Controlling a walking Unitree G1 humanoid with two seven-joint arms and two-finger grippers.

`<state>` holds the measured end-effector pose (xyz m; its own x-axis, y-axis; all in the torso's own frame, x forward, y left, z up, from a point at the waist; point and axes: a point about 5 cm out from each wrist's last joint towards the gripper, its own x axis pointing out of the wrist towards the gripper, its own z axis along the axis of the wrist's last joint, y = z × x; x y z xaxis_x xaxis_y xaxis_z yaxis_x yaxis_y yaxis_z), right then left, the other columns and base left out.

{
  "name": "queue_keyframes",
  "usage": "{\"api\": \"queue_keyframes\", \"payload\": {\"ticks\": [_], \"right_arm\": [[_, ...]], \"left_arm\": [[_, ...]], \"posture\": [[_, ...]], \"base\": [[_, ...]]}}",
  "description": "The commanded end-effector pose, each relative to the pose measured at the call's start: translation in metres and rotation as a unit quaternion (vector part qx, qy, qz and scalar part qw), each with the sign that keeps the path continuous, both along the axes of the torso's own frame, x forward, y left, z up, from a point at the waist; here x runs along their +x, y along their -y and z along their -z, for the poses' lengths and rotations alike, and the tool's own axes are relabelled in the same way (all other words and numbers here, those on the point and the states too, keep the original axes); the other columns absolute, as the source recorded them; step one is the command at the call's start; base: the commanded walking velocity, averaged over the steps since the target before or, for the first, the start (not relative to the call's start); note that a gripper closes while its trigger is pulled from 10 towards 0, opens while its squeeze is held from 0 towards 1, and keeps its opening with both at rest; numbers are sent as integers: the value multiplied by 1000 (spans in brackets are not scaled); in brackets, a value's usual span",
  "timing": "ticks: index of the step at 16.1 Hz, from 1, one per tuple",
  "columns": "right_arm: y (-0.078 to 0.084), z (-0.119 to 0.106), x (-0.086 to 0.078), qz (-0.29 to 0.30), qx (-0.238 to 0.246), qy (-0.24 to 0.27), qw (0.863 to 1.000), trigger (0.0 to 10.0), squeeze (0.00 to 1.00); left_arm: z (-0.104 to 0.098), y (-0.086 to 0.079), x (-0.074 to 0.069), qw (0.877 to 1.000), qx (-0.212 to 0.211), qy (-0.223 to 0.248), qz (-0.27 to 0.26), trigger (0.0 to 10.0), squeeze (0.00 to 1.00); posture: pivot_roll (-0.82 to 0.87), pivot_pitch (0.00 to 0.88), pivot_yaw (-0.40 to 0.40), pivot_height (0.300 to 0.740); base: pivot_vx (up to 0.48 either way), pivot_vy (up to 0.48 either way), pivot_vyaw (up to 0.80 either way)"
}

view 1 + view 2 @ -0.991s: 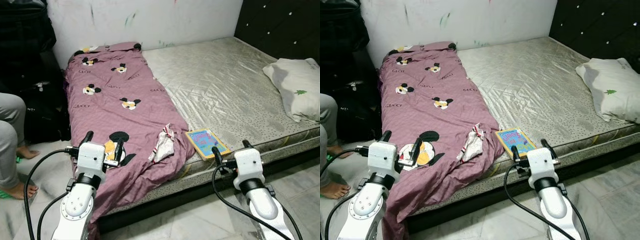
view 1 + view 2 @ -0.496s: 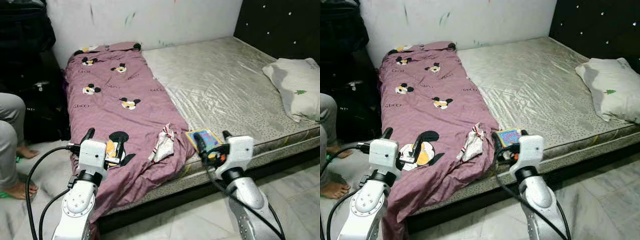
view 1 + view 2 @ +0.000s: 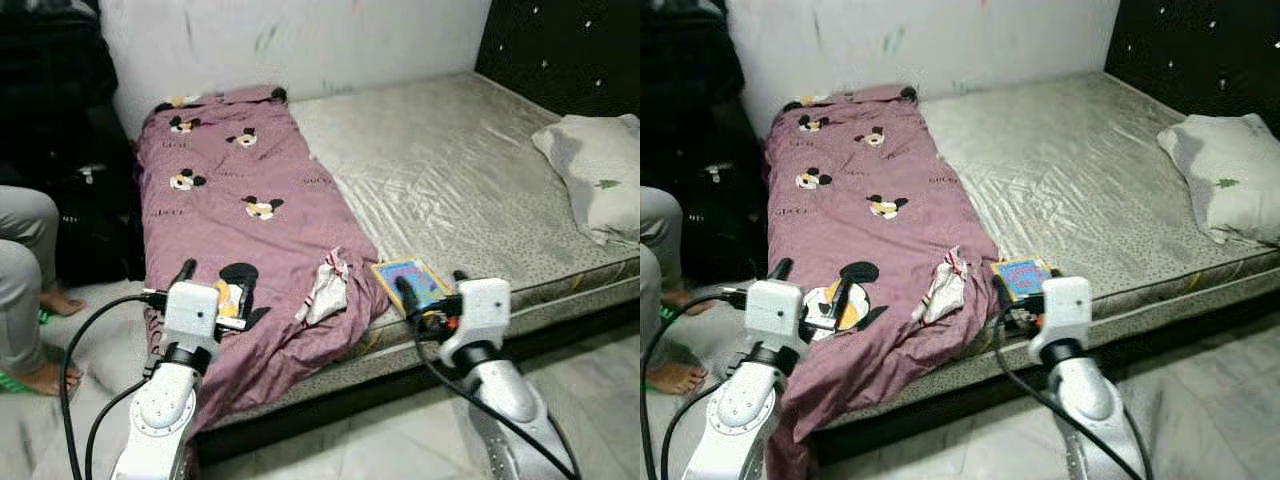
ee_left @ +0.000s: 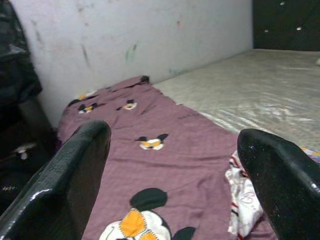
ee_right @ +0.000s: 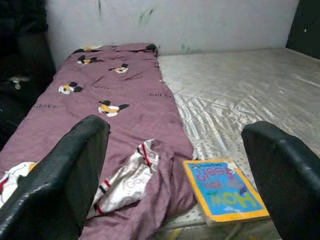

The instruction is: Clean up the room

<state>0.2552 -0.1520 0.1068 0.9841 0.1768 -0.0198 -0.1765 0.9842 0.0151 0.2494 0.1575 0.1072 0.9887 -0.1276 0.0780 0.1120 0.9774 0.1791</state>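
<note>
While one blanket [image 3: 240, 200] drapes, one book [image 3: 412, 282], one pillow [image 3: 600, 180] lie.

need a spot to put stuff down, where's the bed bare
Bare: the silver quilted mattress between the purple Mickey-print blanket and the white pillow. Crowded: the near edge, with the crumpled white cloth and the blue picture book.
</note>
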Motion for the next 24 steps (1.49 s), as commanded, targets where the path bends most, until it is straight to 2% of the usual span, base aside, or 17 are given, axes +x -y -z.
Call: {"api": "queue_keyframes", "payload": {"ticks": [1,5,12,15,17,24], "right_arm": [[-8,-2,1,-13,4,2,1000,10000,0],[-8,-3,2,-14,0,1,1000,10000,0],[-10,-6,5,-18,4,8,1000,10000,0],[-10,-6,6,-18,4,8,1000,10000,0],[-12,-7,6,-23,-14,14,1000,10000,0],[-16,-8,9,-32,-19,20,999,10000,0]], "left_arm": [[0,-8,0,1000,2,-1,-12,10000,0],[1,-8,1,1000,-9,-5,-13,10000,0],[2,-8,3,1000,-8,-8,-10,10000,0],[1,-7,3,1000,2,-3,-10,10000,0],[1,-7,3,1000,4,-3,-9,10000,0],[1,-6,2,1000,7,2,-4,10000,0]], "posture": [[-40,0,17,740],[-38,0,15,740],[-39,0,15,740],[-38,0,16,740],[-38,0,16,740],[-41,0,17,740]], "base": [[0,0,0],[0,80,0],[0,480,0],[0,0,0],[0,0,0],[0,0,746]]}}
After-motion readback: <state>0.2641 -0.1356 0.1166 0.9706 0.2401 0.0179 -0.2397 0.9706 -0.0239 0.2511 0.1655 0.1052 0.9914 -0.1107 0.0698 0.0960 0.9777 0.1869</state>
